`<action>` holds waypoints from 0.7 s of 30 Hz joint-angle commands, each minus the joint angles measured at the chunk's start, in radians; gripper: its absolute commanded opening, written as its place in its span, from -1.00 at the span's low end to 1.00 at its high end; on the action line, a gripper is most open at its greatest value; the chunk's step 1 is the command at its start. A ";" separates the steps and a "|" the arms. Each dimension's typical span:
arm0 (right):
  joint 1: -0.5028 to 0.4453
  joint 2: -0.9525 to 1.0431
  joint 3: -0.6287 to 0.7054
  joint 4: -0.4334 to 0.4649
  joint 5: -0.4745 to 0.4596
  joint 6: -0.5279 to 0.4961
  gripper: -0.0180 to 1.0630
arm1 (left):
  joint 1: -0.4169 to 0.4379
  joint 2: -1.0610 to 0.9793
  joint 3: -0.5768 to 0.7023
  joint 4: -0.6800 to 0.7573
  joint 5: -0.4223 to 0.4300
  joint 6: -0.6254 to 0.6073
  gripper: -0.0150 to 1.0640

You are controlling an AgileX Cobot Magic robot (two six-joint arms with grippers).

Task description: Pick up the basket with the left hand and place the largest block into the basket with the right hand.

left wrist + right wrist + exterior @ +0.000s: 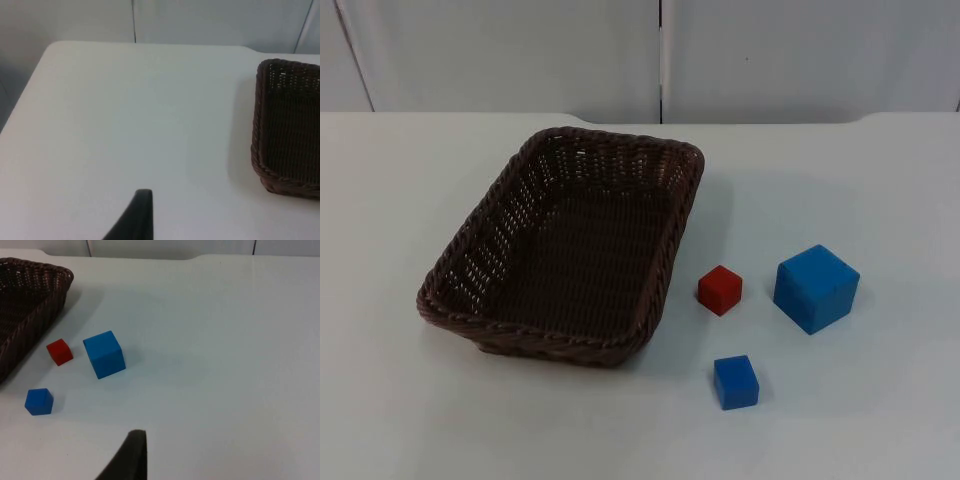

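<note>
On a white table (880,420) we see a dark brown woven basket (620,345), rectangular, sitting flat with nothing in it. Beside its right-hand side lie three cubes. The largest, a big blue block (816,288), stands well apart from the basket; a small red block (720,290) rests between it and the basket wall, and a small blue block (735,382) sits nearer the table's front edge.

From each wrist camera we see a single black fingertip: the left gripper (135,215) hangs over bare table, well apart from the basket, and the right gripper (131,455) hangs over bare table short of the cubes. With one fingertip visible on each claw, we cannot tell whether either is released or clenched.

We judge that nothing has begun: the basket is unlifted and the big blue block untouched. The main risk is picking the wrong blue cube, since two share a colour. The red block sits close to the big one, so a wide approach may nudge it. A one-sided hold on the basket rim could let it tilt
</note>
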 commanded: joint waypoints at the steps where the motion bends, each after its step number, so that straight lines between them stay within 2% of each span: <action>1: -0.005 -0.005 0.002 -0.003 -0.003 -0.001 0.98 | -0.003 0.006 -0.007 -0.016 -0.036 -0.005 0.97; 12: -0.005 -0.005 0.002 -0.003 -0.003 -0.001 0.98 | -0.003 0.043 -0.007 -0.016 -0.129 -0.005 0.97; 21: -0.005 -0.005 0.002 -0.003 -0.003 -0.001 0.98 | -0.003 0.181 -0.009 -0.016 -0.261 0.025 0.97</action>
